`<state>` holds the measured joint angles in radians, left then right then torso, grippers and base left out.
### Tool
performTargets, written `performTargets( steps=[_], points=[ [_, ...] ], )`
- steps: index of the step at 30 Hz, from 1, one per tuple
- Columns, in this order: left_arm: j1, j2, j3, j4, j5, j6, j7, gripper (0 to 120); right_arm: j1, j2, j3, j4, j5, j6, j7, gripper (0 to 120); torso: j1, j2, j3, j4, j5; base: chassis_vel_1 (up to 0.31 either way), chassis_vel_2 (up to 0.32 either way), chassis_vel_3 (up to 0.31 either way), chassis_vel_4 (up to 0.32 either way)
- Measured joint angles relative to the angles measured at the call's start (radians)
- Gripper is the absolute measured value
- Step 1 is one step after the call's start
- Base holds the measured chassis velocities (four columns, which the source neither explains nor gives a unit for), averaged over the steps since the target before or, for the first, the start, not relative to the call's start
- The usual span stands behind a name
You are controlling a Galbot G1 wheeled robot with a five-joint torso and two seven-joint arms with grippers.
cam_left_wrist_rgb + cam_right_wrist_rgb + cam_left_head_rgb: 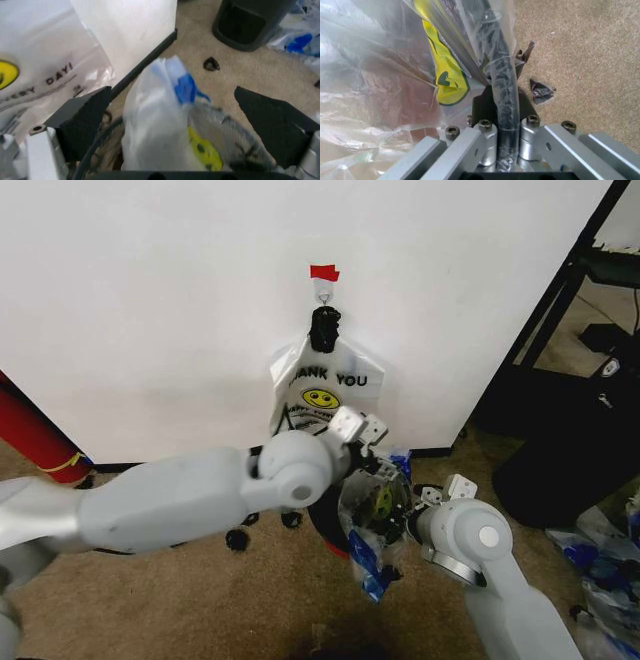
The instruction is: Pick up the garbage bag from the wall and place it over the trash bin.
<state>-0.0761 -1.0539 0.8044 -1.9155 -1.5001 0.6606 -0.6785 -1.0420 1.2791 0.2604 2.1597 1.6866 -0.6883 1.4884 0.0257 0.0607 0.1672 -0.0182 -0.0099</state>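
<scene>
The right gripper [501,123] is clamped on the trash bin's [501,93] black rim, with a fold of the garbage bag [385,75] pinched there too, as far as the close view lets me judge. The left gripper [175,112] stands wide apart over the bin, its dark fingers [85,120] on either side of the bunched bag (blue panels, yellow smiley). A second "THANK YOU" bag [325,390] hangs on the wall [150,300] under red tape [324,273].

Smooth grey arms, black-padded claw [185,123]
</scene>
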Motion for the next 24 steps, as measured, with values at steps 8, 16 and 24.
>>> performTargets(
  steps=[8, 16, 24],
  points=[
    [0.002, -0.035, 0.032, 0.068, 0.032, -0.016, 0.050, 90, 0.008, -0.004, 0.003, -0.015, 0.000, 0.000, -0.007, 0, 0.000, 0.000, 0.000, 0.0001, 0.0000, 0.000, 0.000, 0.000, 0.000],
    [0.021, -0.020, 0.048, 0.070, 0.051, -0.038, 0.076, 63, 0.027, 0.001, -0.005, -0.030, 0.001, 0.006, -0.009, 0, 0.000, 0.000, 0.000, 0.0002, -0.0001, 0.000, 0.000, 0.000, 0.000],
    [0.040, -0.007, 0.050, 0.084, 0.072, -0.091, 0.098, 34, 0.028, 0.010, -0.007, -0.033, 0.004, 0.015, -0.011, 0, 0.000, 0.000, 0.000, 0.0002, -0.0002, 0.000, 0.000, 0.000, 0.000]
  ],
)
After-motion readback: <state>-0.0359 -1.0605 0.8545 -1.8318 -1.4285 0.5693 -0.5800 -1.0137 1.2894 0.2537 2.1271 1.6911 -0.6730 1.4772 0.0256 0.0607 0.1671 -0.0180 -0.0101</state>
